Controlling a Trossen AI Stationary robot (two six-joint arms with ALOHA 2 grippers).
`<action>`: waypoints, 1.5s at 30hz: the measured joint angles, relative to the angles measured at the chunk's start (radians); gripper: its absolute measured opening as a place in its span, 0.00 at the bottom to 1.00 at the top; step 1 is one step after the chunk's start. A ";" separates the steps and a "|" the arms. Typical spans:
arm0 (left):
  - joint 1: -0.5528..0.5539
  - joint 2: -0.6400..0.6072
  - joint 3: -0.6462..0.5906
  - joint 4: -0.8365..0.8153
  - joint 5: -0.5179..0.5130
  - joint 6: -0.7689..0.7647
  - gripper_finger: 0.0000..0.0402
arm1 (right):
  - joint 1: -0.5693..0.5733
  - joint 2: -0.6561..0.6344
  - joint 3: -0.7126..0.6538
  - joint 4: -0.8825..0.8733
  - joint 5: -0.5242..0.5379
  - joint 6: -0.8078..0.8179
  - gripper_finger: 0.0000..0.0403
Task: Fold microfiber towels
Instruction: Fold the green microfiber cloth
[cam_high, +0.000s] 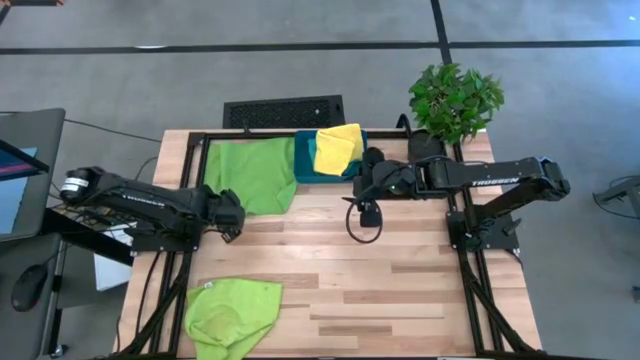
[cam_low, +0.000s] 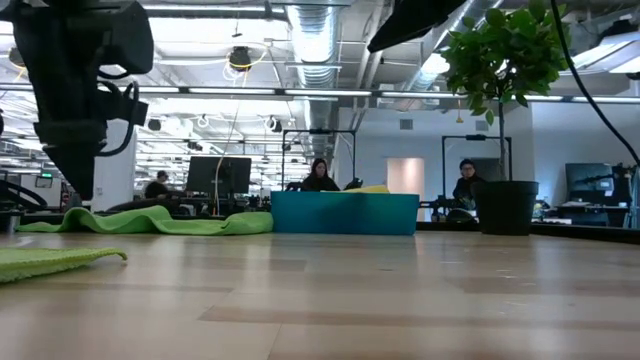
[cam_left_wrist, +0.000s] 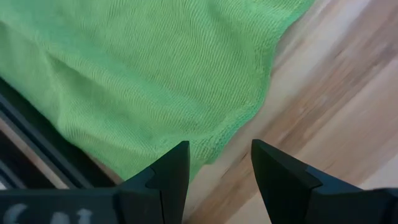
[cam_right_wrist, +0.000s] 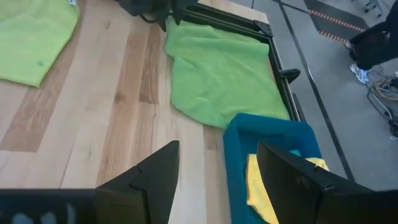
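A: Fingers? Both pairs stand apart, holding nothing. The left gripper hovers over the near edge of one flat lime green microfiber towel, just beside the rigid teal rectangular bin; the right gripper hangs at the bin's other side.

B: Count the cloths.

A: Two lime green; the second lime green towel lies crumpled, well apart from the bin, on the wooden counter. One soft yellow towel sits in the bin.

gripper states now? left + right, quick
Left gripper: open, empty, at the edge of the far lime green towel.
Right gripper: open, empty, by the teal bin holding the yellow towel.
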 joint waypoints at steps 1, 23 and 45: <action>0.000 0.005 0.000 -0.002 -0.003 -0.008 0.41 | 0.000 0.000 0.000 0.000 0.000 0.000 0.59; 0.001 0.310 0.000 -0.010 -0.016 -0.070 0.41 | 0.000 0.000 0.000 -0.005 0.000 -0.009 0.59; -0.042 0.408 0.106 0.064 -0.002 -0.031 0.01 | 0.000 0.000 0.000 -0.023 0.000 -0.019 0.59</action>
